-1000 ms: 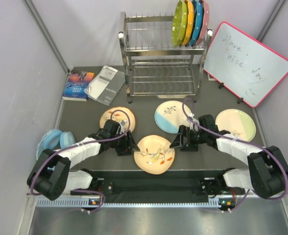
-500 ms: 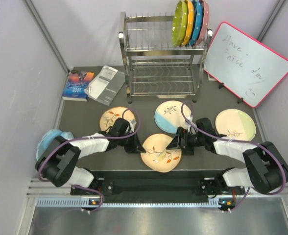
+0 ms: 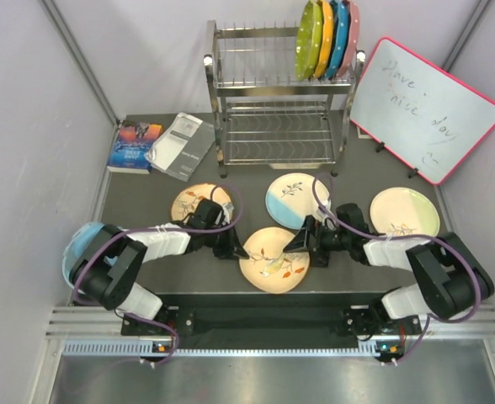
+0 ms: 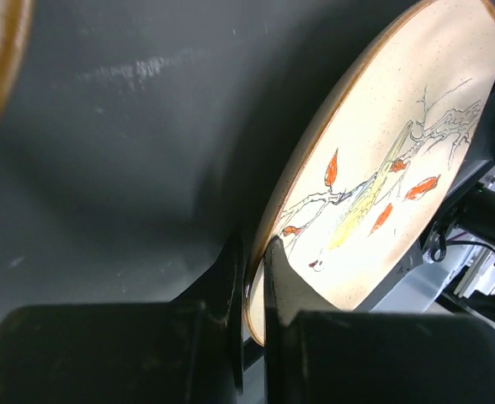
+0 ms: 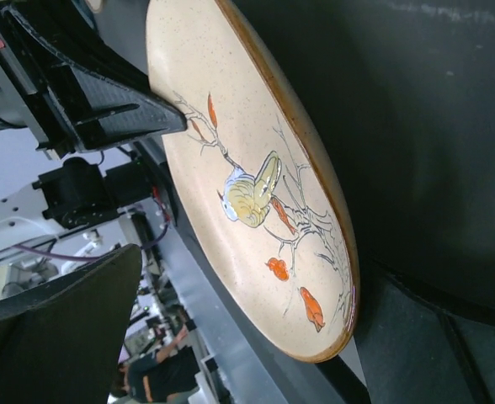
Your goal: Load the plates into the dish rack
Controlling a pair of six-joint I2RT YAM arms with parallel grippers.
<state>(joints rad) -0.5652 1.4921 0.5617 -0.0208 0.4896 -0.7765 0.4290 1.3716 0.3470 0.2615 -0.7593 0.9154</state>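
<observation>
Left gripper [image 4: 251,257] closed onto bird plate [image 4: 382,160]; dish rack [image 3: 273,126] holds coloured plates [image 3: 327,38].

Whiteboard [image 3: 427,108]: we read the handwritten words "Have", "nice" and "day", slanting down the board, with a small mark under them.
Book [image 3: 135,145]: the cover carries lettering, which we cannot read.
Booklet [image 3: 180,146]: the print on the grey cover is too small for us to read.
</observation>
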